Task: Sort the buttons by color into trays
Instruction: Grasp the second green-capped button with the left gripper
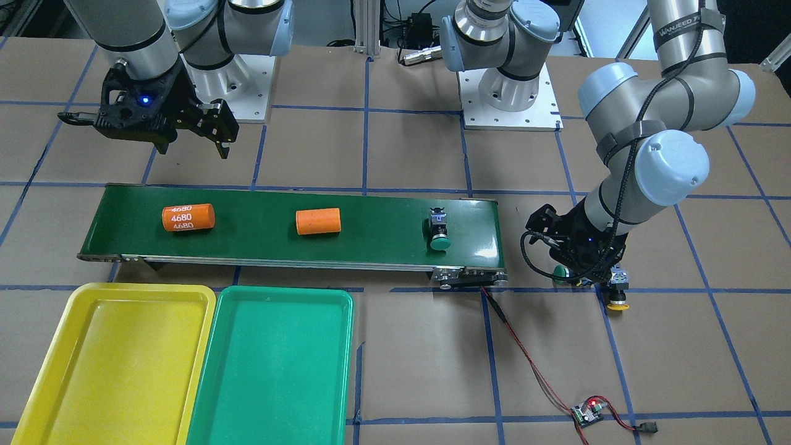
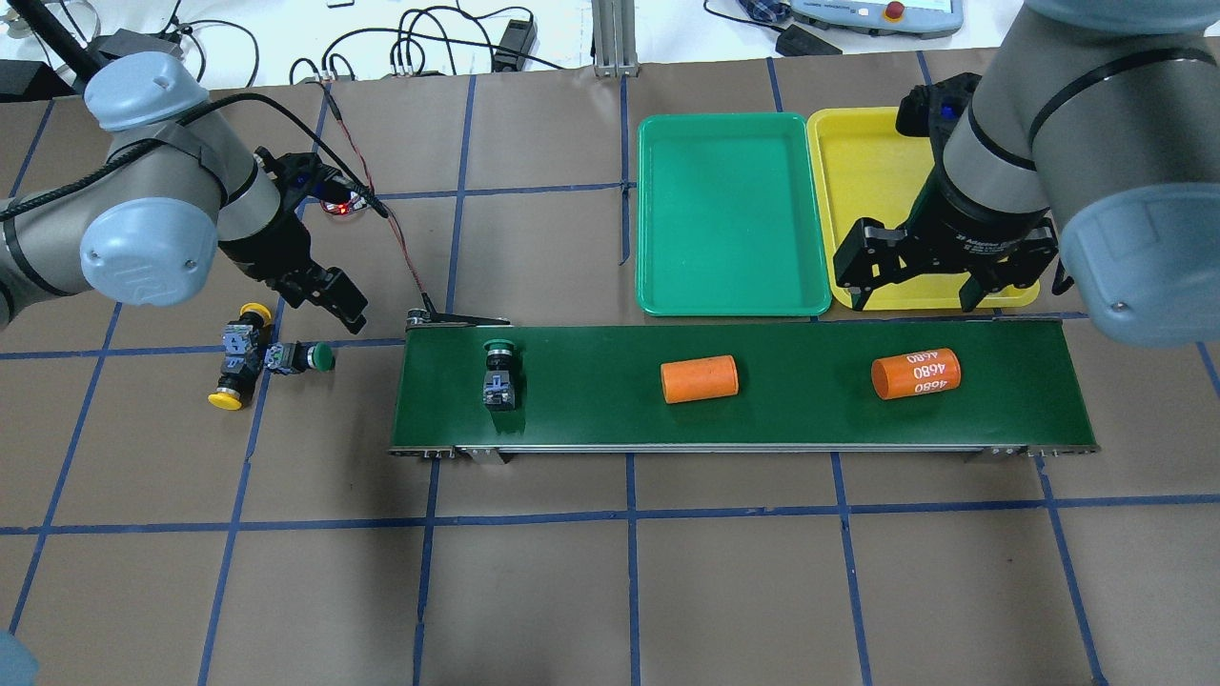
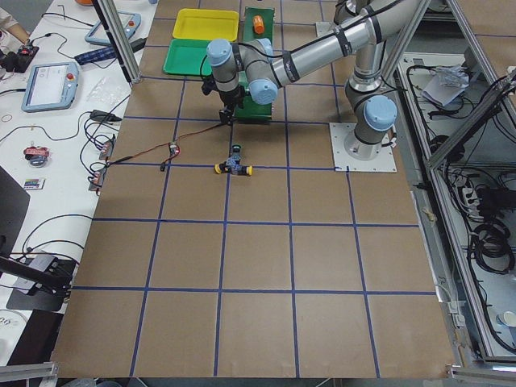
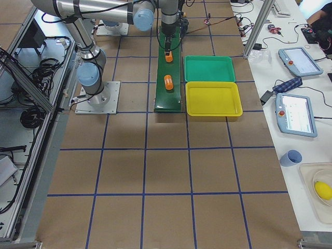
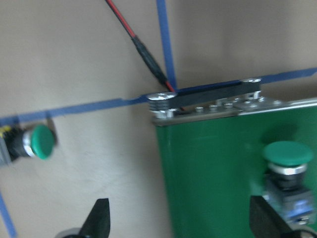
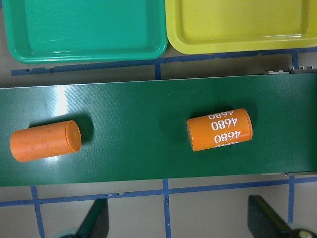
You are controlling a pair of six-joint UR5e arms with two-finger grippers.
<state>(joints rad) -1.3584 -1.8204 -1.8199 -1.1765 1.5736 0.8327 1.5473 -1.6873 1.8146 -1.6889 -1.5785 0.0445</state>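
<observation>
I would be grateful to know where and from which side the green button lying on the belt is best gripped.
Take the green button by its blocky grey body, straight down from above, jaws closing along the length of the belt. It lies on its side, cap pointing across the belt, so the body's flat sides are offered; the round cap would likely slip.

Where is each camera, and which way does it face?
Front-facing: across the table, facing both arm bases.
Overhead: behind the robot, looking down; both arms enter.
Exterior left: table's end, left arm nearest.
Exterior right: opposite end, right arm nearest.
Left wrist: down past left gripper onto green button.
Right wrist: down past right gripper onto orange cylinders.
Shared: all show the conveyor belt.
</observation>
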